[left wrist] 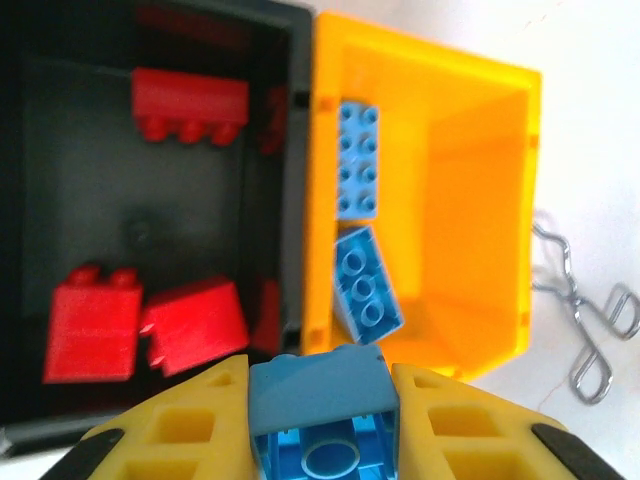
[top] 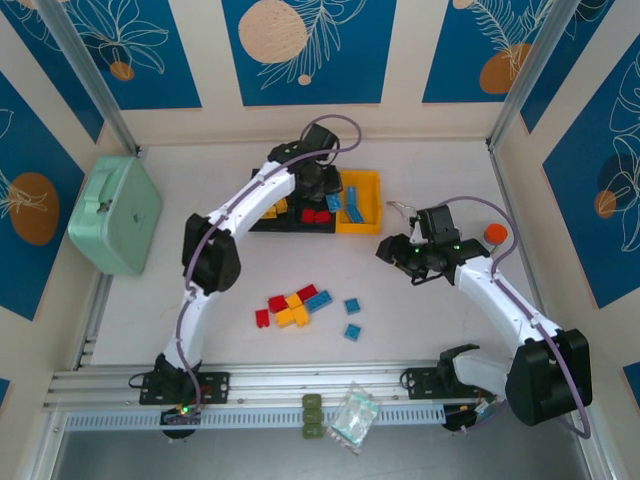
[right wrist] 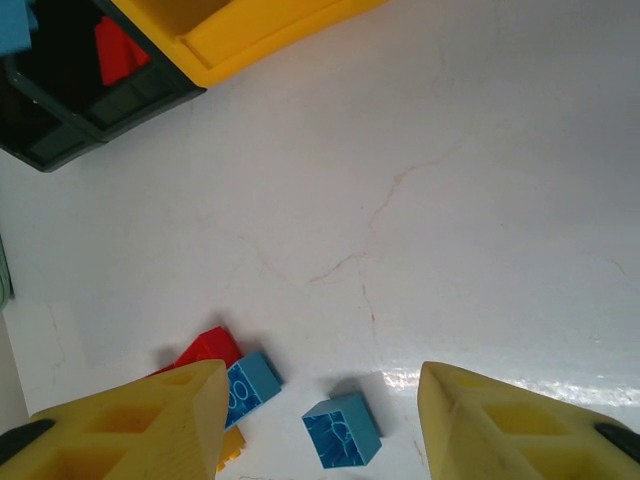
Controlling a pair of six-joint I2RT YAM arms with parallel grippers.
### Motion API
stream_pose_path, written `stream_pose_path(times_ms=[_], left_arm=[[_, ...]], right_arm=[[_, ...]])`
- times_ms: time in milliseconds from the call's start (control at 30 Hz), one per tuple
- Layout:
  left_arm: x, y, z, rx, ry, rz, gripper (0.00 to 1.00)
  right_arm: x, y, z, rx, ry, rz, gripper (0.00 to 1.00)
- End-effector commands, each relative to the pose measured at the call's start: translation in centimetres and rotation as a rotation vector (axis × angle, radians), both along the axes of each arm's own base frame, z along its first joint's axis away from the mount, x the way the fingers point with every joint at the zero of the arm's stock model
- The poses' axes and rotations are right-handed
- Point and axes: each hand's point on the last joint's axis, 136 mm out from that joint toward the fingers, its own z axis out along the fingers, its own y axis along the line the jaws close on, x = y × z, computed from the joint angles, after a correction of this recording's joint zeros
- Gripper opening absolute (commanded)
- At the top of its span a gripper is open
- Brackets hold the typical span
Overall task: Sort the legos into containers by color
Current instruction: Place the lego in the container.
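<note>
My left gripper (left wrist: 320, 435) is shut on a blue lego (left wrist: 318, 392), hovering over the wall between the middle black container (left wrist: 170, 210) and the yellow-orange container (left wrist: 470, 200). Two blue legos (left wrist: 357, 160) lie in the yellow-orange one, and red legos (left wrist: 190, 100) in the black one. The three containers (top: 360, 222) sit in a row at the back, the left one mostly hidden by the arm. Loose red (top: 278, 302), yellow (top: 290, 316) and blue legos (top: 352, 331) lie mid-table. My right gripper (top: 395, 250) hangs part open above bare table.
A mint-green case (top: 115, 215) stands at the left. An orange-capped bottle (top: 495, 233) is behind the right arm. A wire clip (left wrist: 590, 330) lies right of the yellow-orange container. Olive-green blocks (top: 313, 415) and a clear bag (top: 355, 415) rest on the near rail.
</note>
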Motion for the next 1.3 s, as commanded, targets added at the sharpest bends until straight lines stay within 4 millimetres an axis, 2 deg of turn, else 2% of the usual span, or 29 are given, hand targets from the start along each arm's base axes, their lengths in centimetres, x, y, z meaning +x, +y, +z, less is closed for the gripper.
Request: stream_pose_path(times_ms=[0, 233, 433, 567, 667, 767, 833, 1067, 1267], left_arm=[[0.1, -1.7, -0.3, 0.047, -0.032, -0.063, 0.28], [2.9, -5.4, -0.7, -0.014, -0.167, -0.091, 0.31], [3.8, -8.2, -0.9, -0.04, -0.246, -0.124, 0.34], [4.2, -9.1, -1.7, -0.041, -0.27, -0.127, 0.35], [4.2, -9.2, -2.3, -0.039, -0.264, -0.127, 0.39], [4.0, -9.3, -2.0, -0.044, -0.262, -0.134, 0.49], [3.8, -9.2, -1.2, -0.041, -0.272, -0.137, 0.54], [2.4, -8.0, 2.3, -0.012, -0.303, -0.152, 0.56], [-1.4, -6.3, 5.3, -0.041, -0.29, -0.236, 0.6]], right_arm=[[-0.7, -0.3, -0.2, 0.008, 0.009, -0.019, 0.53], [-1.1, -0.8, -0.3, 0.006, 0.011, -0.035, 0.53], [-1.4, -1.5, -0.2, 0.002, 0.01, -0.057, 0.53], [-1.6, -1.9, 0.1, 0.002, 0.003, -0.07, 0.53], [-1.7, -2.1, 0.3, 0.002, -0.003, -0.077, 0.53], [-1.8, -2.3, 0.3, 0.001, -0.01, -0.081, 0.54], [-1.8, -2.3, 0.4, 0.003, -0.011, -0.081, 0.54], [-1.5, -2.2, 1.0, -0.001, -0.031, -0.064, 0.54], [-1.6, -1.3, 1.6, -0.024, -0.051, 0.006, 0.54]])
